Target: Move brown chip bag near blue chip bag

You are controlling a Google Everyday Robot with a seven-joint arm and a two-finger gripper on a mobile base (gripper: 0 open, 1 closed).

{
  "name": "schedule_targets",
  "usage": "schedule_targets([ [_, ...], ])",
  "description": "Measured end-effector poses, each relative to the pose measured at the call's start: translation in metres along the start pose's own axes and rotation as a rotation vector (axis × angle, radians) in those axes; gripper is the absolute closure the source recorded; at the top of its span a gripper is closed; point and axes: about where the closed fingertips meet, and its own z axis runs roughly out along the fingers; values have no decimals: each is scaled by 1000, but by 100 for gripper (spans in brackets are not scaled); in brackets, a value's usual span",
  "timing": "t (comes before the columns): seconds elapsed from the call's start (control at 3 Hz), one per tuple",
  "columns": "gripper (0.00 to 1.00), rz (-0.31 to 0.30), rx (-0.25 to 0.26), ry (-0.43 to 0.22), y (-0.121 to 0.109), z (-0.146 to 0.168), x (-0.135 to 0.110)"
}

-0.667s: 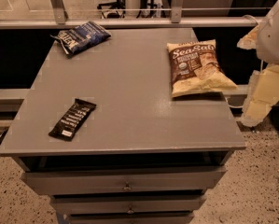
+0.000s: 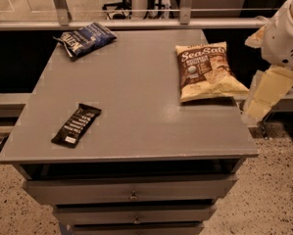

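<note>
while the brown chip bag [image 2: 207,72] is lying at the right edge of the desk [image 2: 136,116] and the blue chip bag [image 2: 86,38] is sitting at the far left corner, well apart, the transfer is not yet beginning. the gripper [image 2: 266,93] is hovering off the right edge, clear of that bag; it is fully open.
</note>
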Motion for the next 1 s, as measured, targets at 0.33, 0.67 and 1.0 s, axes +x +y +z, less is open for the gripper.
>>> schedule_targets([
  [0.33,0,54,67,-71,-35,17,-3],
  [0.67,0,120,131,-147,-77,38,-17],
  [1.0,0,220,159,-201,-114,69,-26],
])
